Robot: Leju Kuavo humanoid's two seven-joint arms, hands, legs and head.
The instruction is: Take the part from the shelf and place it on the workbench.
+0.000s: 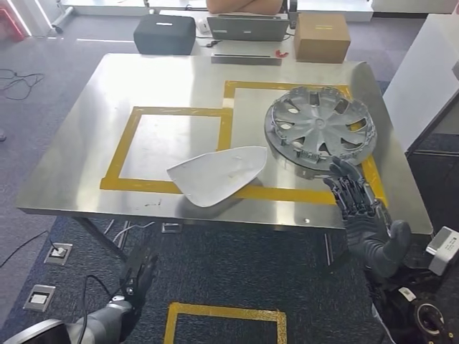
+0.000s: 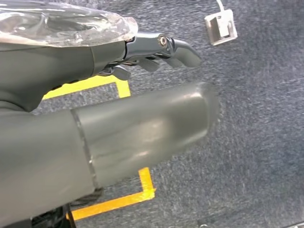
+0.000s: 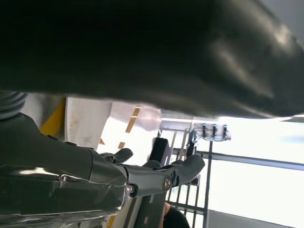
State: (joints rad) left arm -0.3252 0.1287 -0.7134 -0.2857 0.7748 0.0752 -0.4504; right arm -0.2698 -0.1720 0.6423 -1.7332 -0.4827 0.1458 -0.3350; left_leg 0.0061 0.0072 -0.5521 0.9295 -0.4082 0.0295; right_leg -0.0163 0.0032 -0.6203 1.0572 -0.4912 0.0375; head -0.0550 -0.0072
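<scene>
Down low, left hand (image 1: 138, 276) hangs empty, fingers loose. Right hand (image 1: 361, 215) sits spread at the round grey plastic hubcap's (image 1: 319, 127) rim, gripping nothing; hubcap's already flat on the steel workbench (image 1: 70, 143), probably placed.

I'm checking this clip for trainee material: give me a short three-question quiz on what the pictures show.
1. True or false: the grey wheel cover lies on the steel workbench.
2. Which hand is at the wheel cover's near rim? A) left hand B) right hand
3. Fill in: beside the wheel cover lies a ____ curved shell, across the yellow tape.

Key:
1. True.
2. B: the right hand has its fingers at the rim; they grip nothing. The left hand hangs low over the carpet, holding nothing.
3. White.
</scene>
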